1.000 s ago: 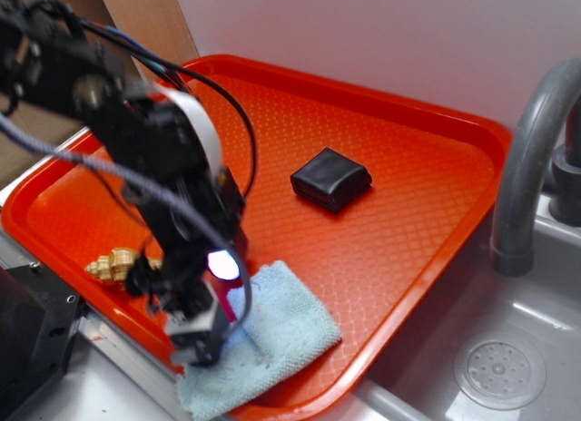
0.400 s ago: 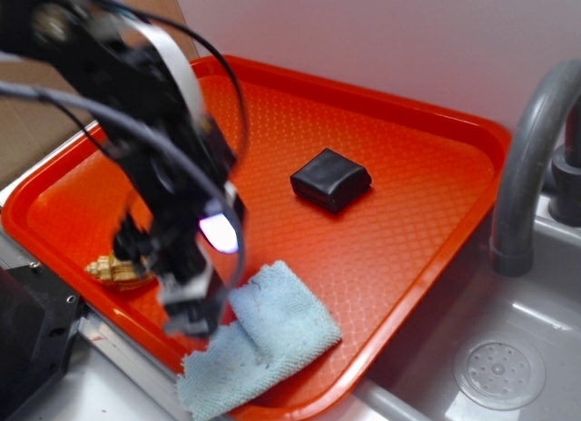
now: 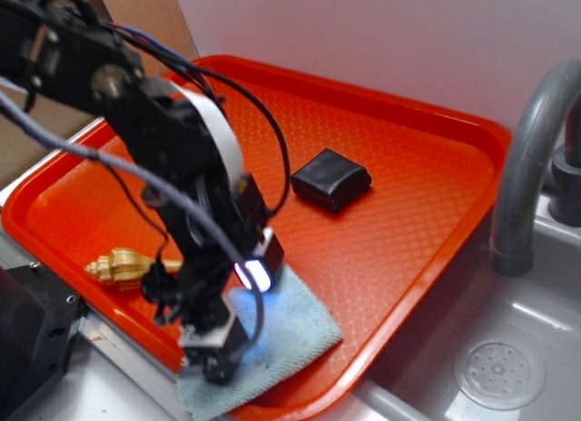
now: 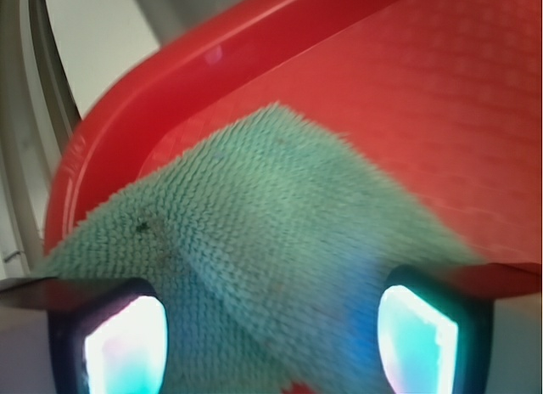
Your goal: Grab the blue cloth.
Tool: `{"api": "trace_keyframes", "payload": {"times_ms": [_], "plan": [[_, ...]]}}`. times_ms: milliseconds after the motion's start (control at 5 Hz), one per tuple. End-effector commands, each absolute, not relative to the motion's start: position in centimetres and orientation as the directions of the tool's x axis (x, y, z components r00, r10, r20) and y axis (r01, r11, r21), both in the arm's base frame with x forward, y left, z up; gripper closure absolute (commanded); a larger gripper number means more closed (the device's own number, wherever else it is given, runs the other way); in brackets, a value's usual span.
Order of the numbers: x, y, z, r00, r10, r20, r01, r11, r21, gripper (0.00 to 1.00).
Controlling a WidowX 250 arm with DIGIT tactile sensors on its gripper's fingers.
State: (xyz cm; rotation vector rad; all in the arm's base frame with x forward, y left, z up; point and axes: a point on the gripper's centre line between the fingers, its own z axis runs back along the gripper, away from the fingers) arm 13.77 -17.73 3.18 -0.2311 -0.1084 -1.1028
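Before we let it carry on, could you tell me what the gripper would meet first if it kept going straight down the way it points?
Most likely the blue cloth: the gripper points down at it, fingers apart on either side, on the red tray. How much gap remains is unclear.

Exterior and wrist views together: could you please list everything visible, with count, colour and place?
tray: one, red-orange, on the counter left of the sink
blue cloth: one, pale blue, at the tray's near edge, partly hanging over the rim, under the gripper
block: one, black, near the tray's middle, apart from the cloth
small ornament: one, golden, on the tray's left side, beside the arm
faucet: one, grey, at the right edge above the sink
sink: one, grey, right of the tray, with a round drain
wall: one, white, behind the tray
gripper: one, black, open, its fingers either side of the cloth in the wrist view
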Motion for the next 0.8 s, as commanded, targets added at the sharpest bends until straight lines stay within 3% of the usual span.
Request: {"api": "trace_keyframes", "payload": {"times_ms": [0,400,600], "plan": [[14.2,-17.9,1.7,0.503,-0.837,0.215,0.854,0.52,0.03,1.0],[17.6,-15.9,2.8,0.652,-0.72,0.237,0.738,0.674,0.018,1.0],[20.3,-13.3,5.3,0.789,-0.558,0.258,0.577,0.817,0.001,1.0]]}}
